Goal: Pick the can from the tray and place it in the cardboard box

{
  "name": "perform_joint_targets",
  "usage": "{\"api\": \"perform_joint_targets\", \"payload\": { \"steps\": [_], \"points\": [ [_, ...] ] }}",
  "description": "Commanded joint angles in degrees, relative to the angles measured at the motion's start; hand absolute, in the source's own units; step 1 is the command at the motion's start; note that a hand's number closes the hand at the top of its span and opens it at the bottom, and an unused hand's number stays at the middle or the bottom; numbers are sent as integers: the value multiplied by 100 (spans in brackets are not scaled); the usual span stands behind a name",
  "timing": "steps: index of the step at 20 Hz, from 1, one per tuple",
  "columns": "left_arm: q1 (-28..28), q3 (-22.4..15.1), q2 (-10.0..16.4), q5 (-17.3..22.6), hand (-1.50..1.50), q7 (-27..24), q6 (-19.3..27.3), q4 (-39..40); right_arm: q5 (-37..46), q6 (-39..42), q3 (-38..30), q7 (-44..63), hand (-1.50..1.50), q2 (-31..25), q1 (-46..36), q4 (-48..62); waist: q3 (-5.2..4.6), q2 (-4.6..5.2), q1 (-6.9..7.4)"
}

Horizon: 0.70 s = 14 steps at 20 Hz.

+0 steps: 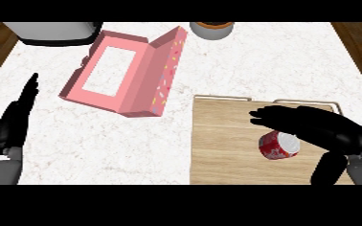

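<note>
A red can (277, 146) with a silver top stands upright on the wooden tray (222, 143) at the lower right. My right hand (314, 127) hovers just over the can, fingers stretched leftward and thumb hanging below at the right; it covers the can's upper right part without closing round it. The pink cardboard box (127, 72) lies open at the upper left, its speckled lid raised along the right side. My left hand (17, 112) rests open at the left edge, fingers pointing up.
A grey appliance (53, 32) stands at the back left corner. A round grey pot (210, 29) sits at the back centre. White marble counter (268, 62) stretches between the box and the tray.
</note>
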Motion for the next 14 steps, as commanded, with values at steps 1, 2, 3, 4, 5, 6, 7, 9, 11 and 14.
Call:
{"api": "perform_joint_targets", "payload": {
  "steps": [1, 2, 3, 4, 5, 6, 7, 9, 11, 14],
  "points": [
    [60, 195, 69, 27, 0, -66, -212, -22, 274, 331, 7, 9, -150, -98, 319, -417, 1, 0, -4],
    [36, 138, -109, -86, 0, -113, 13, -29, 682, -111, 338, 27, -150, 298, 123, 285, 3, 10, 29],
    [199, 237, 42, 77, 0, -235, -309, -121, 694, 12, 224, -19, -150, 175, 94, 315, 3, 7, 33],
    [378, 103, -169, -129, 0, -167, -64, -289, 551, 367, 98, 256, -150, 139, 143, -53, 2, 1, 21],
    [-29, 141, -250, -157, 0, -100, -37, 122, 897, -34, 243, 26, -150, 272, 125, 364, 2, 10, 12],
    [-139, 133, -290, -347, 0, -375, 107, 410, 854, 104, 327, 413, -150, 533, 237, 28, 1, 9, -5],
    [32, 251, -78, -67, 0, -257, -287, 120, 964, 152, 502, 808, -150, 750, 278, -98, 1, 4, 10],
    [241, 199, -177, -183, 0, 100, -250, -427, 1115, 25, 276, 285, -150, 751, 54, 491, 3, 5, 36],
    [338, 125, -270, -369, 0, 108, -123, -452, 1450, -536, 348, 209, 150, 897, 204, 507, 4, 4, 33],
    [-133, 145, -260, -307, 0, 324, -198, -216, 1672, -1466, 316, -23, 150, 1188, 195, 651, 5, 11, 12]
  ]
}}
